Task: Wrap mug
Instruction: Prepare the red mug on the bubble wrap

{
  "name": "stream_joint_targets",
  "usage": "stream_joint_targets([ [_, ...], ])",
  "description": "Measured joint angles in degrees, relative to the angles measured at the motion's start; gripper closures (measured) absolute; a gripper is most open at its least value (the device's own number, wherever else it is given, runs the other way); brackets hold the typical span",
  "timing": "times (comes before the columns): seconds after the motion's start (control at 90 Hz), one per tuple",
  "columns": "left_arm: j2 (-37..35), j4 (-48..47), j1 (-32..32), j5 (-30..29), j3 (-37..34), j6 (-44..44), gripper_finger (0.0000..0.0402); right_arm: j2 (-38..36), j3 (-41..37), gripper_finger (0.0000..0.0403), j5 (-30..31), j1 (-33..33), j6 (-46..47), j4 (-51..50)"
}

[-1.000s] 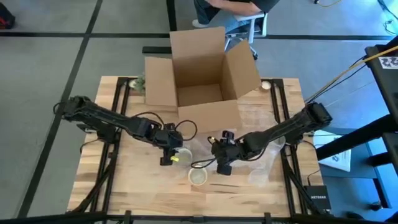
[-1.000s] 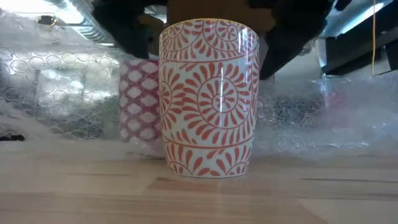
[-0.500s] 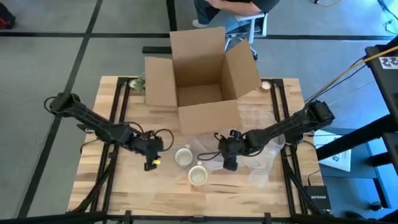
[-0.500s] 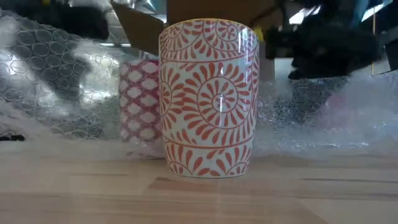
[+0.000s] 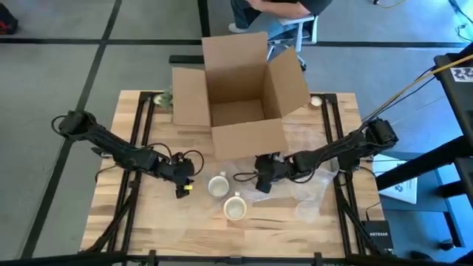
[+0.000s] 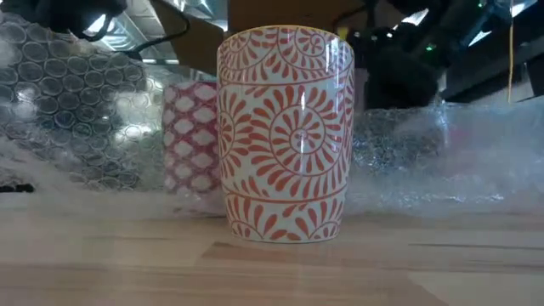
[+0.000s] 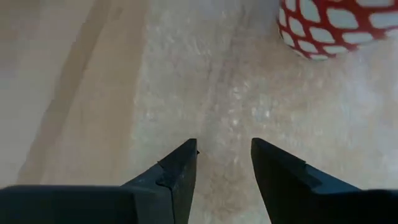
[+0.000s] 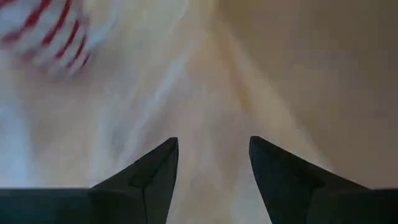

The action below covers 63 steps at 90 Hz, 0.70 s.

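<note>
Right now my two arms reach in over the wooden table (image 5: 148, 222) from either side, both grippers low above the sheet of bubble wrap (image 5: 307, 188) spread in front of the open cardboard box (image 5: 236, 96). My left gripper (image 5: 182, 186) sits just left of the rear mug (image 5: 217, 185), near it but not touching. Its fingers (image 7: 180, 177) stand apart with only wrap showing between them, so it holds nothing; the mug's red lattice pattern shows beyond the tips in the left wrist view. My right gripper (image 5: 264, 179) hangs to the right of that same mug, close to the box's front flap. Its fingers (image 8: 155, 171) are likewise spread and empty above the clear wrap, with a red-striped mug blurred off to one side.

Two mugs stand upright on the table. The rear one rests on the bubble wrap between my grippers. The front mug (image 5: 235, 208) stands nearer the table's front edge, just beside the rear one; from the low view it fills the middle with orange swirl patterns (image 6: 287, 136), the lattice mug (image 6: 191, 140) partly hidden behind it and bubble wrap (image 6: 76, 110) rising on both sides.

A person sits on a chair (image 5: 292, 29) beyond the box.
</note>
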Motion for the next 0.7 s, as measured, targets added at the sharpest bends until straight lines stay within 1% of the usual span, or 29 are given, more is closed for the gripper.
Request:
stream_joint_targets([
  [0.111, -0.02, 0.60, 0.00, -0.56, -0.02, 0.66, 0.0266, 2.71, -1.96, 0.0217, 7.42, -2.20, -1.12, 10.71],
  [0.178, -0.02, 0.52, -0.02, -0.53, -0.02, 0.46, 0.0266, 4.81, -2.33, 0.0217, 10.42, -3.66, -1.71, 15.82],
  [0.322, -0.02, 0.60, 0.00, -0.54, -0.02, 0.21, 0.0266, 9.83, -2.24, 0.0217, 10.25, -6.29, -4.70, 27.10],
  [0.378, -0.02, 0.66, 0.00, -0.56, -0.02, 0.07, 0.0266, 11.44, -2.00, 0.0217, 10.26, -6.94, -4.85, 29.50],
  [0.522, -0.02, 0.58, 0.00, -0.54, -0.04, 0.00, 0.0266, 12.64, -0.43, 0.0217, 10.14, -7.37, -7.59, 29.39],
  [0.6, -0.02, 0.69, 0.00, -0.54, -0.04, -0.02, 0.0266, 10.97, 0.41, 0.0217, 9.90, -6.85, -9.75, 25.76],
  [0.7, -0.02, 0.59, 0.00, -0.54, -0.04, -0.02, 0.0266, 8.04, 1.58, 0.0217, 8.76, -6.47, -9.90, 21.41],
])
